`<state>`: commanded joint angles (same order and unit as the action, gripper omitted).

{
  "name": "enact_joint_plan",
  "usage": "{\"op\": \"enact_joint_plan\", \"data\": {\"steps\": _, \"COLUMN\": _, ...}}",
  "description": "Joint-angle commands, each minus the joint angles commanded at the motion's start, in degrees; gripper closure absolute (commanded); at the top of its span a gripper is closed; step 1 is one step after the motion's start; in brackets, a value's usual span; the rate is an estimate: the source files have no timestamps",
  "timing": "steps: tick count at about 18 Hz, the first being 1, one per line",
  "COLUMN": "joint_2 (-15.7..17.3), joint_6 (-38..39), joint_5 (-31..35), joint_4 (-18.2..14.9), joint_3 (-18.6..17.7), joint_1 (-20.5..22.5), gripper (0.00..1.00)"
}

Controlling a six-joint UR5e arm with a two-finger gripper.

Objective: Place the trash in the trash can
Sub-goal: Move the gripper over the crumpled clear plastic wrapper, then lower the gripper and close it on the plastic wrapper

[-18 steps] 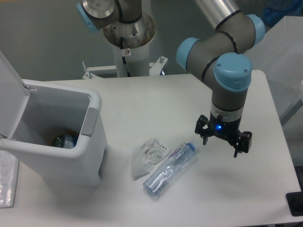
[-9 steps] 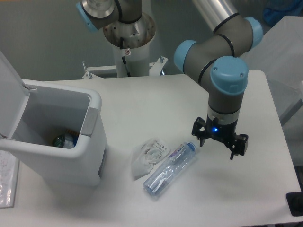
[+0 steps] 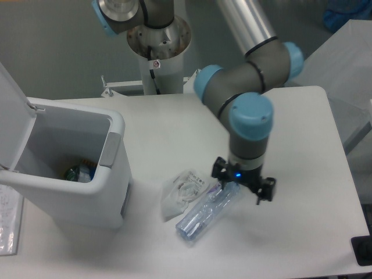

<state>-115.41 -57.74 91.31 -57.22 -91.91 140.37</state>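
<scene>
While the trash can [image 3: 87,192] stood open at the table's left side, lid [image 3: 11,122] tipped back and a few bits of rubbish already lying in its bottom, neither piece of the trash had gone in. Its wall rose high above the table [image 3: 174,125], so anything carried low risked knocking the rim or the grey panel [image 3: 110,150] and dropping outside.

Over near the middle of the table hung the arm [image 3: 244,99], its wrist pointed straight down and the gripper [image 3: 242,185] spread wide, holding nothing, directly above the capped end of the bottle [image 3: 204,214]. That end was hidden behind the wrist, so how close the fingers stood to the plastic could not be told.

The bottle lay on its side, slanting from lower left to upper right, just beside the crumpled wrapper [image 3: 183,190] and seemingly touching it. Being round, smooth and probably light, it would likely roll or squirt out if the fingers closed off-centre or along its length instead of across it. A grasp near one end would likely let the long body swing down and slip free on the way to the bin.

Smallest of all, the wrapper was thin and springy; a descending finger could snag it, drag it along, or push it away.
</scene>
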Motion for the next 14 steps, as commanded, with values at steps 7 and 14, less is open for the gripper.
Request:
{"op": "enact_joint_plan", "data": {"steps": 7, "joint_2": 1.77, "joint_6": -2.11, "joint_5": 0.8, "joint_4": 0.7, "joint_3": -7.4, "joint_1": -4.57, "gripper": 0.0}}
{"op": "enact_joint_plan", "data": {"steps": 14, "joint_2": -0.16, "joint_6": -1.67, "joint_5": 0.89, "joint_4": 1.67, "joint_3": -8.54, "joint_1": -6.33, "gripper": 0.0}}
